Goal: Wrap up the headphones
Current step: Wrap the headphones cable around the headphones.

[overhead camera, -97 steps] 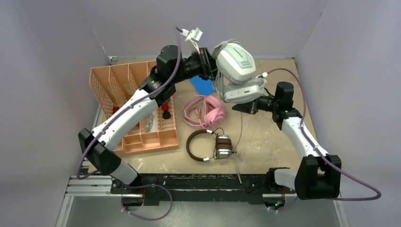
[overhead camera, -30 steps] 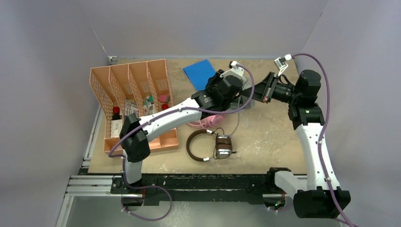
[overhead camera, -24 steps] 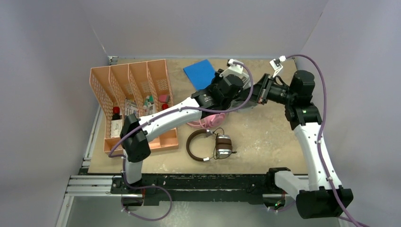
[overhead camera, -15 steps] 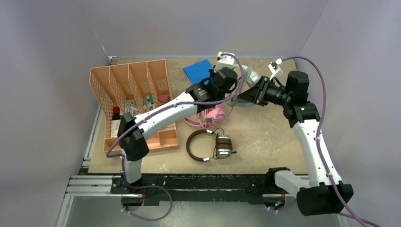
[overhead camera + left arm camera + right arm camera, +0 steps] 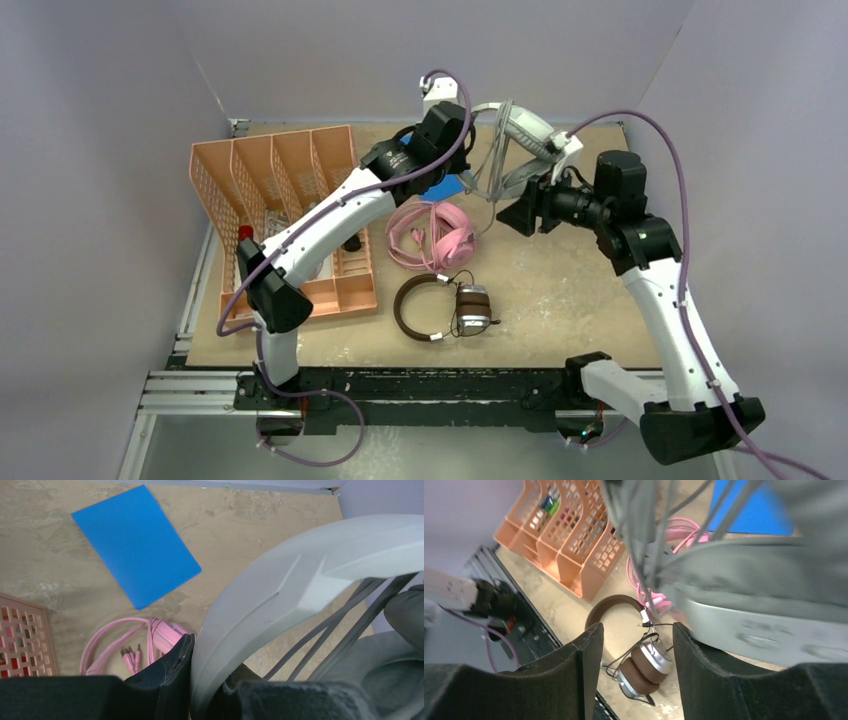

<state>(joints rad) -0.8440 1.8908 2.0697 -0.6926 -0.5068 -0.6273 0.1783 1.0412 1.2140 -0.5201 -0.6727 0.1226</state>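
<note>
My left gripper (image 5: pixel 480 112) is raised at the back and shut on the headband of the light-grey headphones (image 5: pixel 527 127). In the left wrist view the band (image 5: pixel 300 580) is pinched between my fingers (image 5: pixel 170 675). Its grey cable (image 5: pixel 495 170) hangs in loops below it. My right gripper (image 5: pixel 508 218) is open just under the headset. Nothing sits between its fingers (image 5: pixel 584 675), and a grey ear cup (image 5: pixel 764 630) lies by the right one. The pink headphones (image 5: pixel 435 235) and the brown-and-silver headphones (image 5: pixel 445 308) lie on the table.
An orange mesh organizer (image 5: pixel 270 170) with small items stands at the left of the table (image 5: pixel 570 290). A blue card (image 5: pixel 445 187) lies flat behind the pink headset. Purple walls close in the back and both sides.
My left arm has lowered the grey headset and swung it back. My right gripper has opened and moved up beneath the headset.
</note>
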